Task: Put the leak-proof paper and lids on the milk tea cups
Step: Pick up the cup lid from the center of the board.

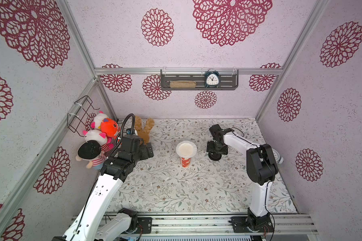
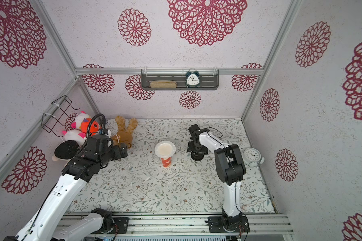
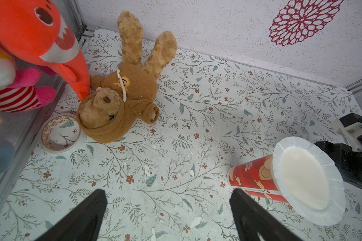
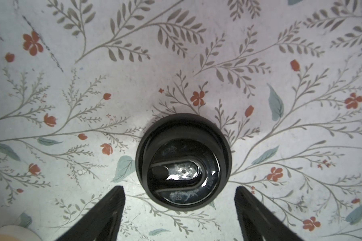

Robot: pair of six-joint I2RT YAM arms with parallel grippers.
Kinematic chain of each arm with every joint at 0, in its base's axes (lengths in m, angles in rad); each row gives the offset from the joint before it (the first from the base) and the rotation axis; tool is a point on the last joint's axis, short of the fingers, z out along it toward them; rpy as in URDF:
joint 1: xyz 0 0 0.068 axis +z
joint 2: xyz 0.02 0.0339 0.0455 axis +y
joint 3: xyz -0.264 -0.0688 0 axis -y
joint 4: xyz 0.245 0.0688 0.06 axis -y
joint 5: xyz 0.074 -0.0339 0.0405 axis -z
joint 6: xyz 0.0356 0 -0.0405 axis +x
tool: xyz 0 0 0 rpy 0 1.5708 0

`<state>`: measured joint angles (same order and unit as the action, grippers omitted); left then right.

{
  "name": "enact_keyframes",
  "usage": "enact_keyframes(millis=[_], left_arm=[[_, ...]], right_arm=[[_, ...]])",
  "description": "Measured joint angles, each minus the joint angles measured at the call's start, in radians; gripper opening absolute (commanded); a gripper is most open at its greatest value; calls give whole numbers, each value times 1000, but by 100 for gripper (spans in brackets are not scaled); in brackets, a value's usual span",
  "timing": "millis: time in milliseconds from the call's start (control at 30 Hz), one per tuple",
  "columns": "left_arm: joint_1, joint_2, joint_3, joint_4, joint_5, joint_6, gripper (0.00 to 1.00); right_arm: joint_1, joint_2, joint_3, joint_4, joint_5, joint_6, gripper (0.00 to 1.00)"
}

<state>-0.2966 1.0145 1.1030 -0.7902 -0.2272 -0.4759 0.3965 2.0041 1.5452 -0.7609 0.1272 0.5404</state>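
The milk tea cup stands upright mid-table, red print on its lower part. The leak-proof paper, a thin round white sheet with a fluted edge, lies flat across the cup's rim and overhangs it all round. My left gripper is open and empty, left of the cup and apart from it. My right gripper hangs open just right of the cup, holding nothing, over a black round lid that lies on the table.
Plush toys crowd the back left corner, with a brown bear lying nearest my left gripper. A tape roll lies beside the bear. A white alarm clock sits by the right wall. A shelf hangs on the back wall.
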Motion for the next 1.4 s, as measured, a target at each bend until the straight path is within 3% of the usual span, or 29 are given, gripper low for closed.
enact_keyframes(millis=[1400], left_arm=[[0, 9, 0, -1, -2, 0, 97]], right_arm=[[-5, 26, -82, 111, -7, -18, 79]])
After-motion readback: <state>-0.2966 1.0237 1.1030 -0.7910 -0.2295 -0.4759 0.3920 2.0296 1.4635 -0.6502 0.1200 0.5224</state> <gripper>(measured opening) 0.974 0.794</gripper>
